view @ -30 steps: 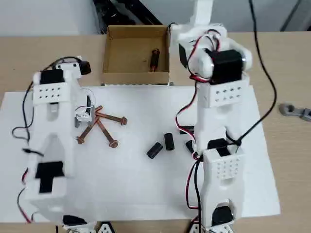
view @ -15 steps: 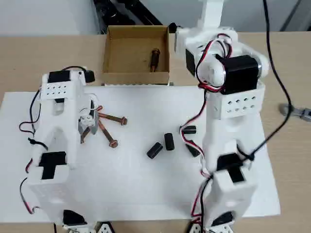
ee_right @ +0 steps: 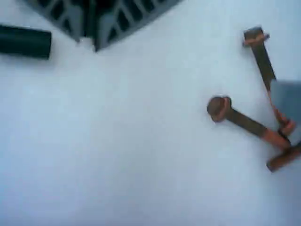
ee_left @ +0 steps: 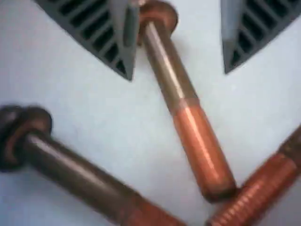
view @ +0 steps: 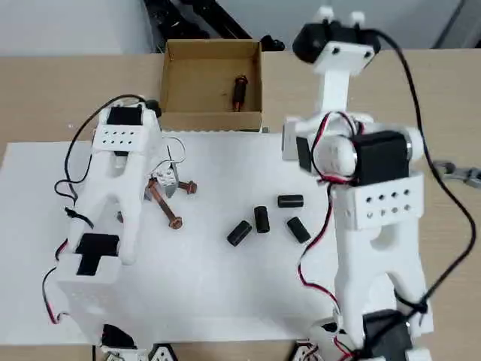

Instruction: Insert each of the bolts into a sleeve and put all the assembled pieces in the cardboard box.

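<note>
copper bolts (view: 164, 207) lie loose on the white sheet (view: 225, 301), one between the wide-open jaws of the left gripper (ee_left: 178, 68), not yet clamped. four black sleeves (view: 261, 219) lie mid-sheet, unfilled. one assembled piece (view: 240, 90) lies in the cardboard box (view: 174, 83); the rest seems undone. the jaws of the right gripper (ee_right: 89, 40) look closed, empty. no writing is legible.

Light wooden table (view: 45, 83), white sheet (view: 203, 293) over it, pale wall (view: 68, 22) behind
</note>
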Controlling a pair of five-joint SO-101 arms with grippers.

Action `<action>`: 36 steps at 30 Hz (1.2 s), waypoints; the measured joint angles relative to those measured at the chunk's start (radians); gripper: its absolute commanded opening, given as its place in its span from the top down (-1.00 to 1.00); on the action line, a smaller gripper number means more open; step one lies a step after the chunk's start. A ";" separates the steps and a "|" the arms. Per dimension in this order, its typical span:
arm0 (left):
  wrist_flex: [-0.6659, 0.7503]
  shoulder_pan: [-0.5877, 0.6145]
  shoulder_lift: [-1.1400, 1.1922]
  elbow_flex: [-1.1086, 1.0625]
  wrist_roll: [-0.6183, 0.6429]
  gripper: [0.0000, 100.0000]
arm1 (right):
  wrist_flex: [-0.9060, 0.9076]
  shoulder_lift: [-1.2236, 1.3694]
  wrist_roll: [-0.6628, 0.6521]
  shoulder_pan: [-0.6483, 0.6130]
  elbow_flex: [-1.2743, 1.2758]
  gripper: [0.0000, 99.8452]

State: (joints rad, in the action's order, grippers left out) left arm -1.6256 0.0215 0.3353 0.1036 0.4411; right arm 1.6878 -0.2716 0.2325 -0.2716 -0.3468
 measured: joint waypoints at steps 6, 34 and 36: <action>0.100 0.000 0.000 -0.068 0.157 0.76 | 0.000 -0.058 0.041 0.000 0.080 0.99; 0.356 -0.025 -0.023 -0.328 0.137 0.99 | 0.000 -0.074 0.086 -0.002 0.098 0.99; 0.347 -0.025 -0.023 -0.327 0.117 0.99 | 0.000 -0.074 0.086 -0.002 0.098 0.99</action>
State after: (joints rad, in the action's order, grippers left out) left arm -1.2789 -0.0031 0.3122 -0.2232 0.5577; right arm 1.6878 -0.3452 0.3184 -0.2731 -0.2486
